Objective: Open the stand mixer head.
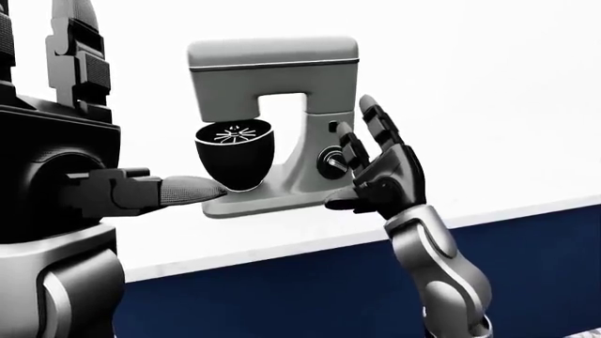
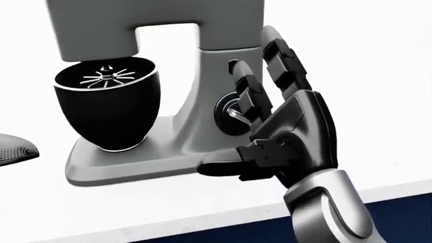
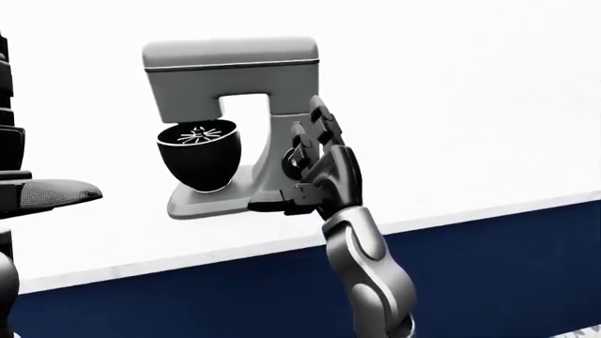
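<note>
A grey stand mixer (image 1: 282, 63) stands on the white counter (image 1: 526, 183), its head down over a black bowl (image 1: 234, 160) with a whisk inside. A round dark knob (image 2: 226, 112) sits on the mixer's column. My right hand (image 2: 253, 106) is open just right of the column, its fingers (image 2: 280, 55) upright beside the knob and its thumb (image 2: 219, 166) by the base; whether it touches the mixer I cannot tell. My left hand (image 1: 141, 189) is open at the left of the left-eye view, its thumb tip (image 1: 192, 189) near the left end of the mixer's base.
The counter has a dark blue face (image 1: 282, 296) below its white edge. A plain white wall stands behind the mixer. My left arm fills the left edge of the left-eye view (image 1: 47, 176).
</note>
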